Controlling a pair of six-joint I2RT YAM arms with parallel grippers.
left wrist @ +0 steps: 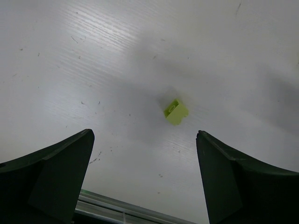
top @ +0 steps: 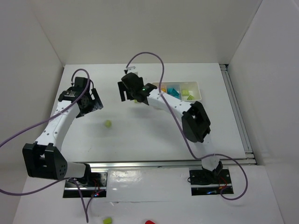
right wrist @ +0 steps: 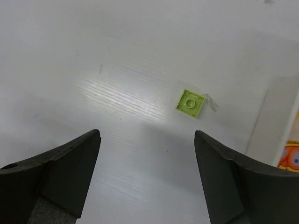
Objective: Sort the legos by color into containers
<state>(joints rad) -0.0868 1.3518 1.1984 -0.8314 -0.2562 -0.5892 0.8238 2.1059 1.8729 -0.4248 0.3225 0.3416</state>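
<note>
We are finding both jaws standing apart, empty: left end effector [left wrist: 144, 140] near 1 lime brick [left wrist: 176, 112] toward the left edge of the surface [top: 140, 140], right end effector [right wrist: 145, 140] near 1 lime plate [right wrist: 190, 103] beside the far-edge tray [top: 187, 83].

Robotics lab test cell. Boxed in on three sides by plain white panel walls [top: 37, 42] around a white laminate tabletop [top: 140, 140]. Edged at front and right with silver aluminium extrusion rails [top: 163, 163]. Fitted with two white-and-black jointed robot arms [top: 56, 122] on black bolted base plates [top: 209, 179], trailing loose purple cables [top: 148, 54]. Staged with a small white three-compartment plastic tray [top: 198, 89] as a test prop.
</note>
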